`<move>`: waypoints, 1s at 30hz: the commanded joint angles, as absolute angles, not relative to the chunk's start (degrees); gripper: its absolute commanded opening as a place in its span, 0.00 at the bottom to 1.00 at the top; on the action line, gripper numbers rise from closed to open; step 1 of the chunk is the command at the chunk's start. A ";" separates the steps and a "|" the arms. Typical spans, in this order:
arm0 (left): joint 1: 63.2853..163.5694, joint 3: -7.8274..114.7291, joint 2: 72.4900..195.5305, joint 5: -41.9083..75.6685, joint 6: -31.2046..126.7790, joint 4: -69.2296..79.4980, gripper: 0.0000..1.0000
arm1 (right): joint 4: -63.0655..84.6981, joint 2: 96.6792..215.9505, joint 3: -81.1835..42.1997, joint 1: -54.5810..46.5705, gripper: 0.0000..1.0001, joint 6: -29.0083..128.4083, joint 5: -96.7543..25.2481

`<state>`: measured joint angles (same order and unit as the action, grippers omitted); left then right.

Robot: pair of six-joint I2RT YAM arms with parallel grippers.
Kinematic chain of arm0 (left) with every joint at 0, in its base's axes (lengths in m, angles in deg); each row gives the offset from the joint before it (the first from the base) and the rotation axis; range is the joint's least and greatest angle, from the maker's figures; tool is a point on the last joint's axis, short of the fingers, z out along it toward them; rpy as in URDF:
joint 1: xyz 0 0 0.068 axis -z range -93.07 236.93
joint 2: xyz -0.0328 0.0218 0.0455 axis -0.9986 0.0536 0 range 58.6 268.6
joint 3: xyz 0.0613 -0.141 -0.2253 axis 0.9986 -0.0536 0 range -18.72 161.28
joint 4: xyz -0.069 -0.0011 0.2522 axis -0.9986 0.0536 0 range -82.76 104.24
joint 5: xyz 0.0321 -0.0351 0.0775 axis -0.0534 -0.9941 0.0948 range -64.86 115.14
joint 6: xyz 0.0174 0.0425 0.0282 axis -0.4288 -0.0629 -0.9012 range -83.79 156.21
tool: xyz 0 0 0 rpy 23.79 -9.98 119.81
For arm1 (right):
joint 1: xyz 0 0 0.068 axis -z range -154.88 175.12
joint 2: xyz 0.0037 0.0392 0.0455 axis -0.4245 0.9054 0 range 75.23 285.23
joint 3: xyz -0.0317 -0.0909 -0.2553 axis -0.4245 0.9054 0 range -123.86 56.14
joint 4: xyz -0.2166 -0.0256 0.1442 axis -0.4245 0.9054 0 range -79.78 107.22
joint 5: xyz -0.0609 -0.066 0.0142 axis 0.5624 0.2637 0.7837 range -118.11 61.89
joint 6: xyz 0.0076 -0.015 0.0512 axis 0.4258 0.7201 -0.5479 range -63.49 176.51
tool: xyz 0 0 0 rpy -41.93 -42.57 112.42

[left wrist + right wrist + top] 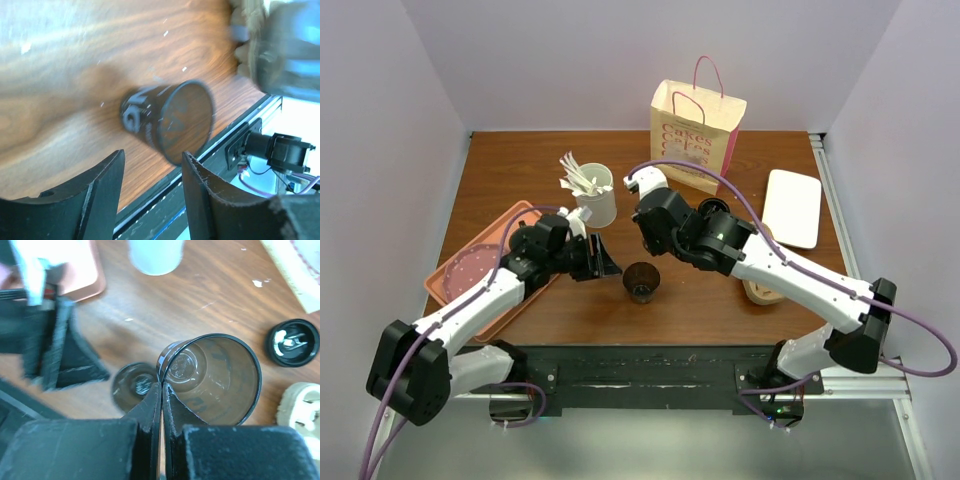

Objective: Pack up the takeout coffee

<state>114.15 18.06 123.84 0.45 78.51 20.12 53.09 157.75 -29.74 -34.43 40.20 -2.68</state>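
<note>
My right gripper (162,385) is shut on the rim of a dark brown see-through plastic cup (215,380), which is open and has no lid. It holds the cup above the table. In the top view this gripper (657,245) hides the held cup. A second dark cup (641,282) stands open on the table just below it and also shows in the right wrist view (134,386). A round black lid (292,341) lies on the table to the right. My left gripper (608,262) is open and empty, its fingers (107,175) short of the standing cup (160,120).
A white cup of wooden stirrers (595,200) stands behind the left gripper. A pink tray (470,270) lies at the left. A paper bag (695,125) stands at the back, with a white tray (792,205) to its right. A tan pulp carrier (760,288) lies under the right arm.
</note>
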 commanded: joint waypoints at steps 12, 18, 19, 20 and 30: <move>124.46 26.54 132.42 13.18 79.01 22.62 0.54 | 47.14 161.72 -22.35 -25.42 0.00 40.79 -3.15; 124.72 27.69 133.14 15.38 78.13 24.55 0.43 | 45.99 158.47 -18.22 -25.42 0.00 39.03 -4.73; 124.72 27.77 133.05 15.65 77.87 24.64 0.38 | 45.73 158.21 -17.78 -25.42 0.00 38.76 -4.91; 124.81 27.86 133.05 15.74 77.69 24.64 0.36 | 45.12 157.77 -16.73 -25.42 0.00 38.33 -5.17; 124.46 31.11 130.07 21.00 76.46 37.97 0.00 | 42.04 159.69 -14.87 -25.59 0.00 36.39 -7.19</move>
